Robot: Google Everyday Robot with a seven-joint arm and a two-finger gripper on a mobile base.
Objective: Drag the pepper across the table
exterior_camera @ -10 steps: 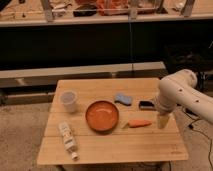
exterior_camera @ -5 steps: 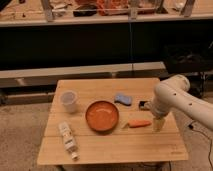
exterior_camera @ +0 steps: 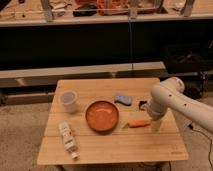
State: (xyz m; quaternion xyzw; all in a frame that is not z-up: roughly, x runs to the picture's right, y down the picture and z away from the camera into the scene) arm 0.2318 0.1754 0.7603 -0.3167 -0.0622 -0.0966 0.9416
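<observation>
Pepper (exterior_camera: pixel 139 123) is what we look at first: slim and orange, it lies flat on the table (exterior_camera: pixel 125 148), right of centre in the frame, its long side running left to right. We see its left tip pointing at the round orange bowl (exterior_camera: pixel 102 116), close to the rim but apart from it.

Just to the right of the pepper's right end we find the gripper (exterior_camera: pixel 156 125), low over the table near its right edge. It hangs from the white arm (exterior_camera: pixel 172 100), which comes in from the right side of the frame. It is not gripping, but we cannot tell whether it is wide or narrow, nor whether it touches the pepper.

Above the pepper, toward the back of the table, we see 1 blue sponge (exterior_camera: pixel 122 99) and a small dark object (exterior_camera: pixel 142 105) partly behind the arm. At the left we see 1 pale cup (exterior_camera: pixel 68 101) standing upright, and below it a white bottle (exterior_camera: pixel 67 140) lying on its side near the front edge.
</observation>
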